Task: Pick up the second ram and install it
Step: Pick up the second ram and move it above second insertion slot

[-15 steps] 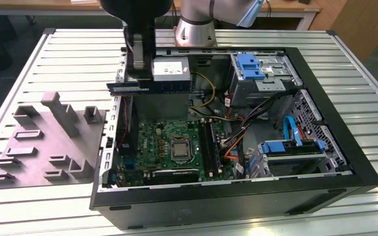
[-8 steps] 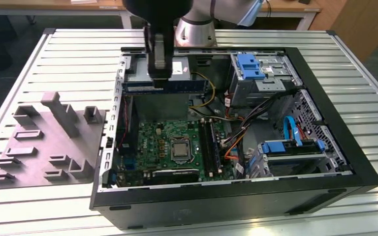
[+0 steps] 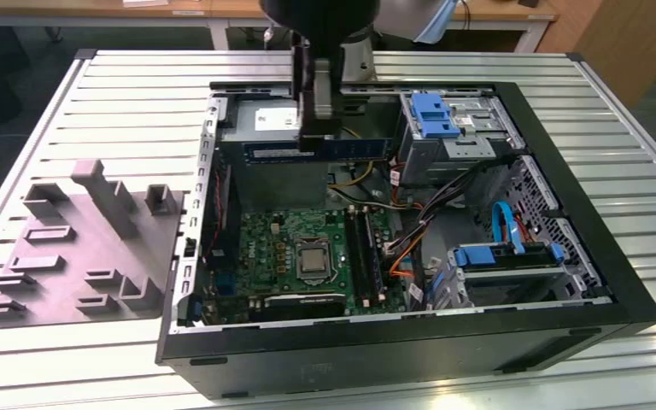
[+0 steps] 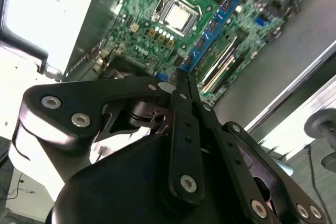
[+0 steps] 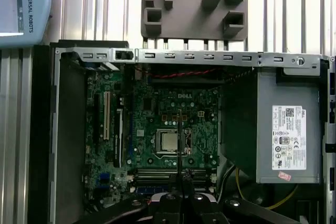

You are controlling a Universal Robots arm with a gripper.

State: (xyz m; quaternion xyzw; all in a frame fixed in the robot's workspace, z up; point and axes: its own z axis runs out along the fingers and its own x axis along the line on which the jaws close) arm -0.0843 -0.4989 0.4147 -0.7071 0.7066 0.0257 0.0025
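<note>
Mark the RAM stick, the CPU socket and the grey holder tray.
RAM stick (image 4: 212, 27): second wrist view, midway along the blue board's visible length.
CPU socket (image 5: 169, 141): first wrist view, centre of its silver square.
grey holder tray (image 3: 83, 252): exterior view, flat base between the moulded blocks.

**Blue stick, green board, black case**

The second ram (image 3: 357, 150) pinched in my black gripper (image 3: 314, 135) is dark blue with a row of black chips. The motherboard (image 3: 294, 248) is green, speckled with silver, and its slot rails (image 3: 362, 248) are black. The case (image 3: 419, 346) is black outside and bare grey metal inside. In the exterior view, bright blue clips (image 3: 433, 115) sit at one o'clock of the motherboard, orange cables (image 3: 400, 260) at three, and the plain grey holder tray (image 3: 78, 248) at nine. The table (image 3: 134, 94) is silver, ribbed in stripes.
</note>
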